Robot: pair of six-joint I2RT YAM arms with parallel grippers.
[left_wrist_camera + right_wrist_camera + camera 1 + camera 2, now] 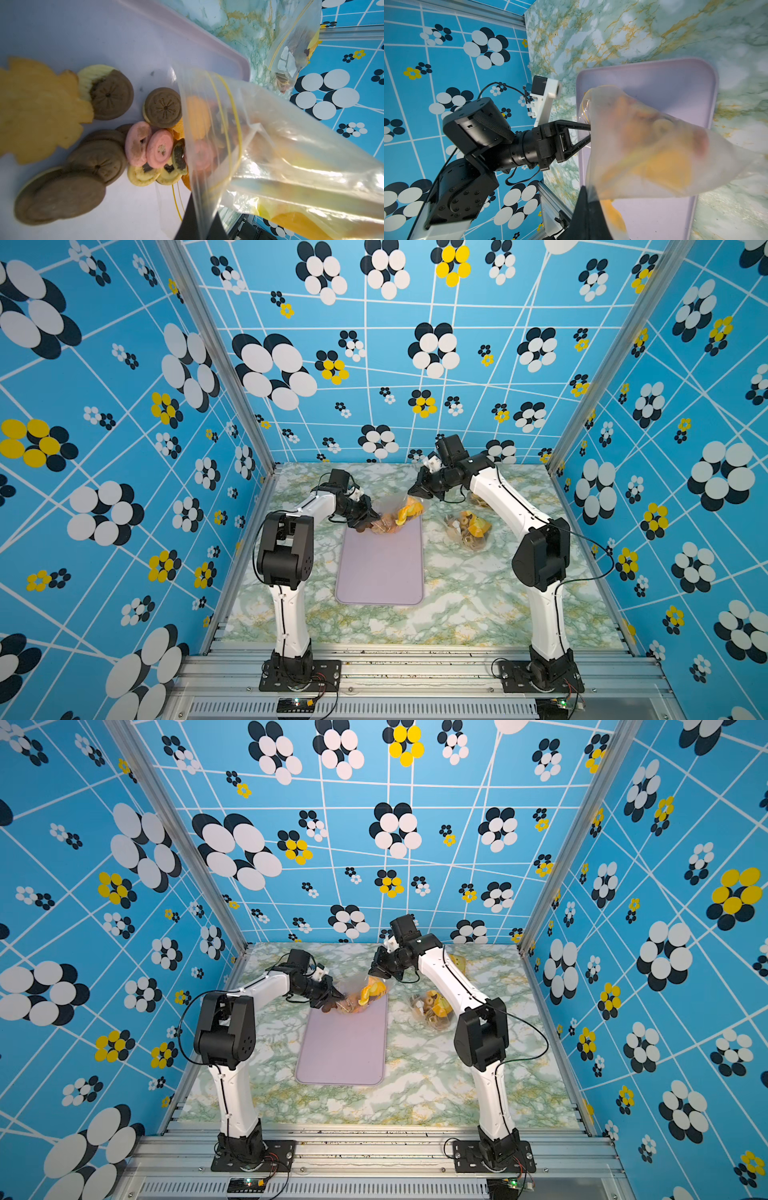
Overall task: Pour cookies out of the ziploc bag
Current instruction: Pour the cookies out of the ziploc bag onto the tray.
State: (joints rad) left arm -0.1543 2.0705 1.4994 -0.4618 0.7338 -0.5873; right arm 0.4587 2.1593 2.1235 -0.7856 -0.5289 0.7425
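Your two arms share one clear ziploc bag (397, 509) over the far end of the lilac tray (380, 572), which lies mid-way across the marble-patterned table (478, 605). The left gripper (375, 516) is pinched together on the bag near its open mouth, low by the tray's far left corner. The right gripper (412, 491) is likewise clamped on the plastic and holds the bag's other end raised, so the bag slopes mouth-down.

In the left wrist view the cookies (160, 145) lie spilled on the tray just outside the mouth. You can see dark brown rounds, two pink ones and pale ring shapes, several overlapping, with a larger flat yellow piece (37, 108) beside them. More orange and pink rounds show through the plastic inside the bag.

The right wrist view shows the left gripper's fingers (577, 124) meeting at the bag's edge. A second filled bag (467, 529) lies on the table to the right of the tray, near it but apart.
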